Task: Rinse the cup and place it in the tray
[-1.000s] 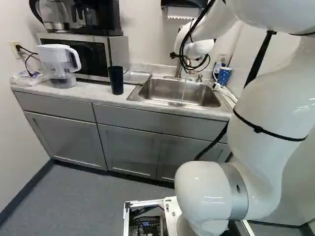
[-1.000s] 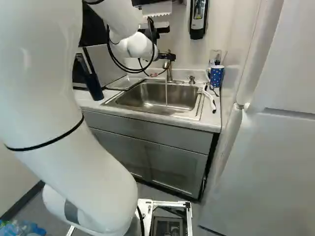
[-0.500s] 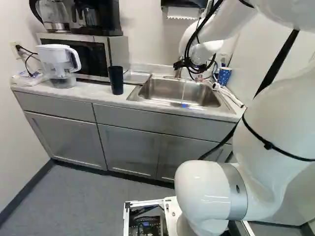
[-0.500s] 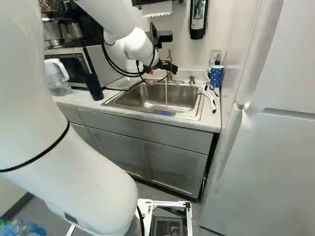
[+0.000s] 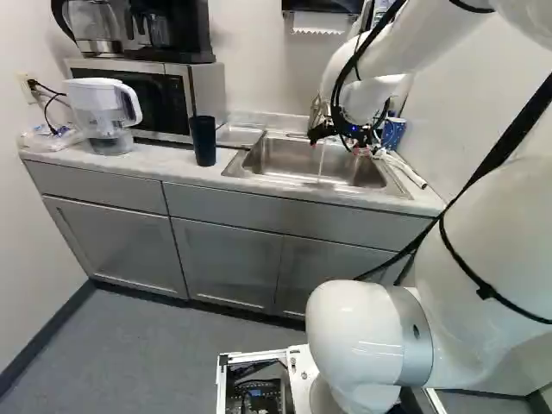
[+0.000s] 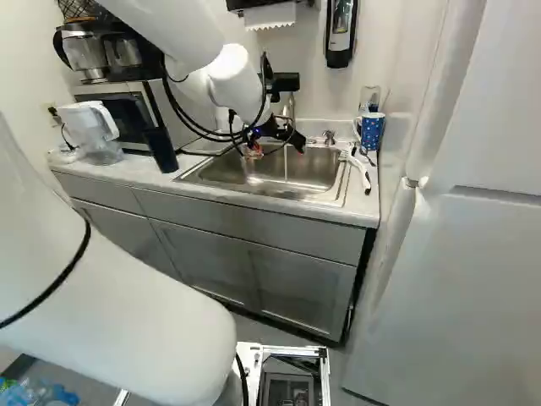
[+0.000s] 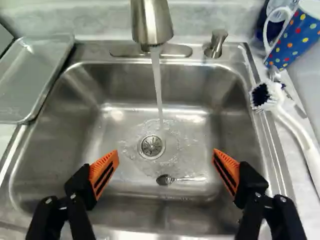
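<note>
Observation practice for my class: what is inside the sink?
Water from the faucet falls near the drain; a spoon lies on the bottom of the sink. Down the drain is hidden, and the open gripper covers parts of the sink's near side.

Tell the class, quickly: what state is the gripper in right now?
Gripper: open, holding nothing, orange pads wide apart above the sink.

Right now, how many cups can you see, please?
2: a dark cup left of the sink and a dotted blue mug right of it, in the base views. Others may be hidden.
</note>
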`<state>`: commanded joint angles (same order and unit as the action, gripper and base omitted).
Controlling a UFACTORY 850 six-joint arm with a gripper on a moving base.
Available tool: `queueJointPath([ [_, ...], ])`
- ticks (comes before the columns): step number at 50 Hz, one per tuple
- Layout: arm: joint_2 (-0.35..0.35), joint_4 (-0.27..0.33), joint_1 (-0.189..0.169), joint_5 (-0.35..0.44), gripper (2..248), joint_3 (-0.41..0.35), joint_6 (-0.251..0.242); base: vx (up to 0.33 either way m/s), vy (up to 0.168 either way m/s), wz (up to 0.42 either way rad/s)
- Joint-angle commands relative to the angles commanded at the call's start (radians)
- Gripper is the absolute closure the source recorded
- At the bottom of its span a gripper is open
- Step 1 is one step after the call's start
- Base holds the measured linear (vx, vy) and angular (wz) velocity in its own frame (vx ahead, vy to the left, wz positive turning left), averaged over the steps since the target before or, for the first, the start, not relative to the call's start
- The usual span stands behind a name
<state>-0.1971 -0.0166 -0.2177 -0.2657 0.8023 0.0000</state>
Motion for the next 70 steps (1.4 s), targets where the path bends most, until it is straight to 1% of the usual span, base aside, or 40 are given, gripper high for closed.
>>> queueJointPath([
  [12, 0.000, 0.000, 0.000, 0.000, 3, 0.000, 0.000, 0.000, 0.000, 0.000],
  [18, -0.003, 0.000, 0.010, 0.000, 3, -0.002, 0.000, 0.000, 0.000, 0.000],
  [30, -0.011, 0.000, 0.051, 0.000, 3, -0.010, 0.000, 0.000, 0.000, 0.000],
  [32, -0.011, 0.000, 0.051, 0.000, 3, -0.010, 0.000, 0.000, 0.000, 0.000],
  [70, -0.033, 0.000, 0.194, 0.000, 3, -0.029, 0.000, 0.000, 0.000, 0.000],
])
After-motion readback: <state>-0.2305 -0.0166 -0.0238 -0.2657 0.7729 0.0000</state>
